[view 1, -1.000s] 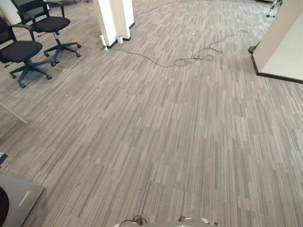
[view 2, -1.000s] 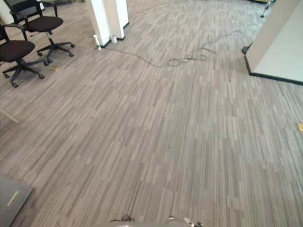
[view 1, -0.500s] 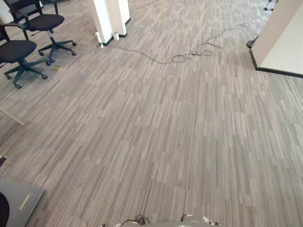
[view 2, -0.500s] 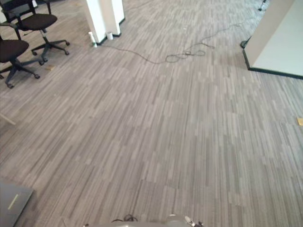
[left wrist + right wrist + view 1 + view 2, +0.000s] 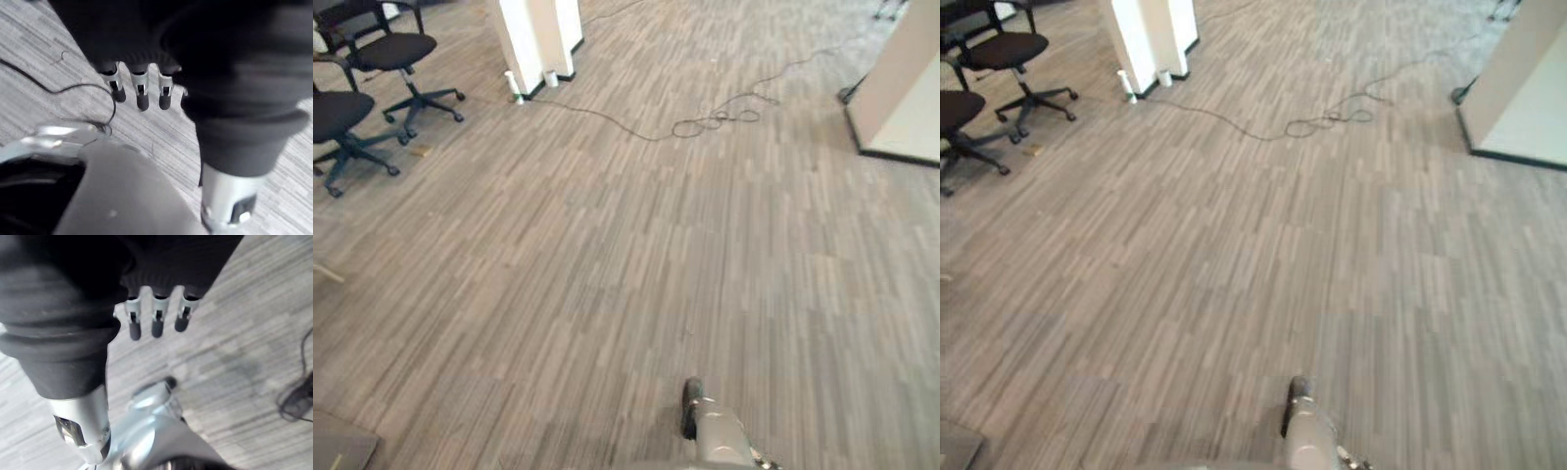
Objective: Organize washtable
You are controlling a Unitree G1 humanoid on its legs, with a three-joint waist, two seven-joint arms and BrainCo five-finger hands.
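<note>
No washtable or washing item is in sight; a striped grey carpet floor (image 5: 636,255) lies ahead in both eye views. My left hand (image 5: 142,94) hangs above the floor, fingers straight and relaxed, holding nothing. My right hand (image 5: 156,322) hangs the same way over the carpet, open and empty.
Two black office chairs (image 5: 382,59) stand at the far left beside a white pillar (image 5: 533,39) with small white containers (image 5: 515,86) at its base. A thin dark cable (image 5: 710,119) trails across the far floor. A pale wall (image 5: 906,88) stands at the right, and a grey mat corner (image 5: 337,448) lies at the lower left.
The whole picture has shifted, so the camera has moved. The grey mat at the lower left has slid almost out of the picture. The things themselves have not moved.
</note>
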